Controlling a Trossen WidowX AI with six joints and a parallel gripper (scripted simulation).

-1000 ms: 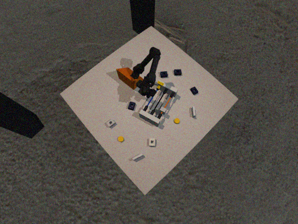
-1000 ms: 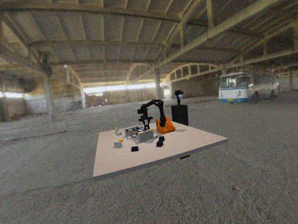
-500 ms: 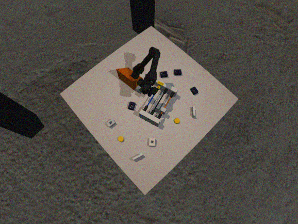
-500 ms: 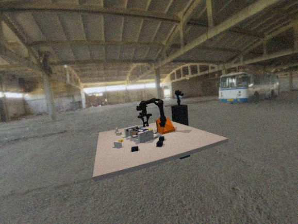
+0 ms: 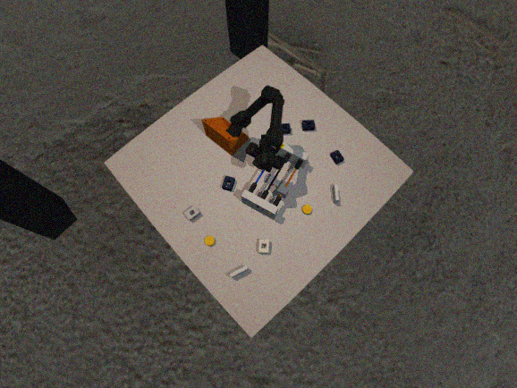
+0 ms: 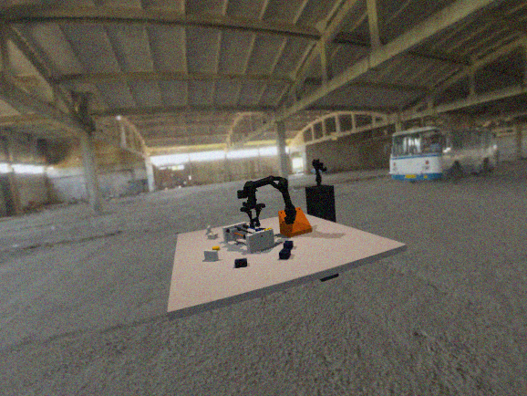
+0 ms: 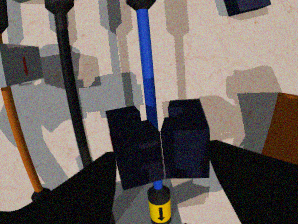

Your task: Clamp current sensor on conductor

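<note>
The dark navy split-core sensor (image 7: 135,150) is in my gripper (image 7: 162,154) (image 6: 254,224), which is shut on it with one finger on each side. Its two halves stand close together with a narrow seam between them. The blue conductor (image 7: 146,65) (image 5: 259,178) runs up to the notch at the seam and shows again at the other end; how deep it sits in the sensor is hidden. A yellow marker (image 7: 160,212) with a black arrow is on the blue conductor. No LOAD lettering or arrow on the sensor is readable. Black (image 7: 70,90) and orange (image 7: 20,140) conductors run alongside.
A white end wall (image 5: 259,203) (image 6: 261,241) bears the conductors. A grey block (image 7: 20,65) with a red mark is at the orange conductor. An orange wedge (image 5: 225,136) (image 7: 282,127) stands by the arm. Navy blocks (image 5: 309,125), yellow discs (image 5: 307,209) and white pieces (image 5: 264,246) lie around.
</note>
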